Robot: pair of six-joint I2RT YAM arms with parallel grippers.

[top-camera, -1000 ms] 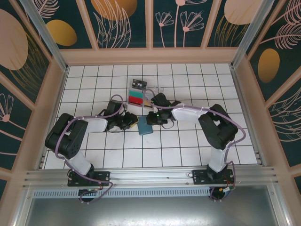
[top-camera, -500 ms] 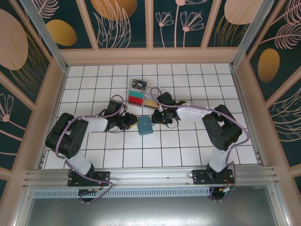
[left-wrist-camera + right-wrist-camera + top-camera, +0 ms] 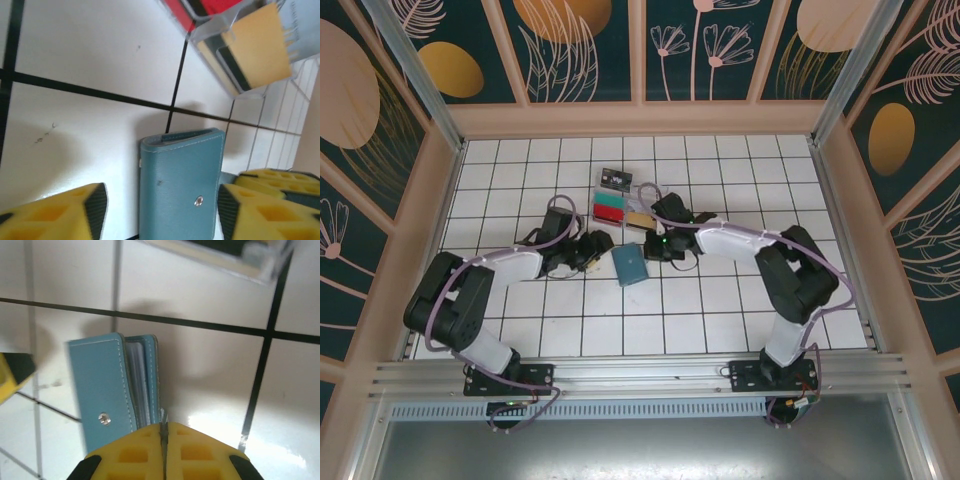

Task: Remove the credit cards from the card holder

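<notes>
Backing off leftward, left gripper (image 3: 160,207) now gapes clear of the card holder (image 3: 630,265), which lies folded on the tiles between both arms, while right gripper (image 3: 164,432) has pinched shut at its open edge, probably to lift the cover.

White tiled table (image 3: 720,300), dark grout lines in a grid: we count three things lying on it. Near the centre the teal card holder (image 3: 629,265) lies flat, folded, its snap stud facing up. At its 12 o'clock we see a clear divided tray (image 3: 202,27), and beyond that, again toward 12 o'clock, a small black card (image 3: 616,179).
</notes>
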